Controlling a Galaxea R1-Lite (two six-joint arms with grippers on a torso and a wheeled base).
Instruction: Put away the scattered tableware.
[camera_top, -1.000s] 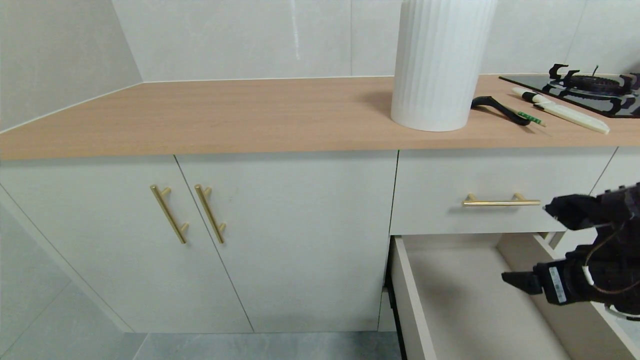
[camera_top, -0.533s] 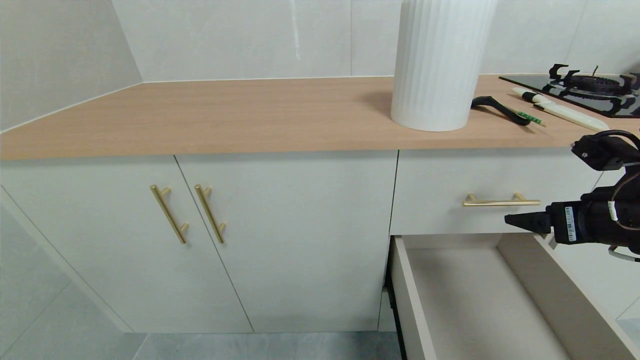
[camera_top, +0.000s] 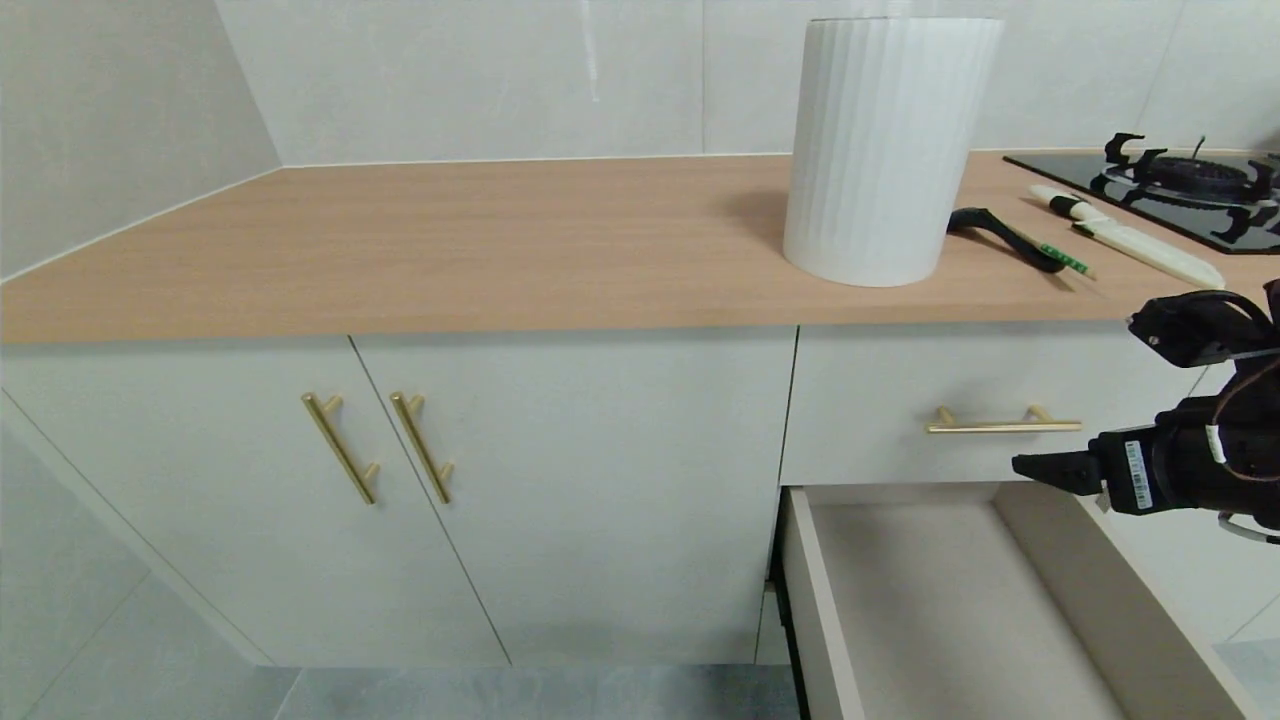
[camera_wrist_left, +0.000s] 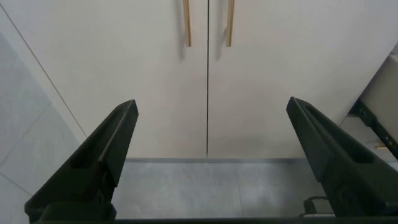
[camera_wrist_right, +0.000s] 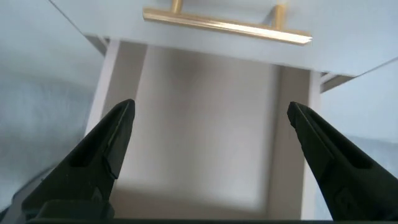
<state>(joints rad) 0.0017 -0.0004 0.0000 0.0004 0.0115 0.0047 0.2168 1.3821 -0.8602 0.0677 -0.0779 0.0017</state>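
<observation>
the black right gripper (camera_wrist_right: 209, 109) is hanging spread wide above the pulled-out pale drawer (camera_top: 810, 600), beside the brass bar handle (camera_top: 1000, 425); the black left gripper (camera_wrist_left: 211, 109) is gaping wide before the pale cabinet doors (camera_wrist_left: 261, 93).

**Pale cabinetry, warm wood, black hardware**

I see a tan wood-grain counter (camera_top: 450, 240), a white ribbed jar (camera_top: 885, 150), pale grey doors (camera_top: 600, 480) with gold handles (camera_top: 340, 447), and a beige drawer (camera_top: 930, 610). The tool (camera_top: 1005, 233) is black, the stick (camera_top: 1063, 260) green-patterned, the knife (camera_top: 1140, 248) cream. My hob (camera_top: 1190, 205), left gripper (camera_wrist_left: 211, 102) and right gripper (camera_wrist_right: 210, 106) are black.

Bright even light, soft shadow beside the white canister (camera_top: 885, 150)
</observation>
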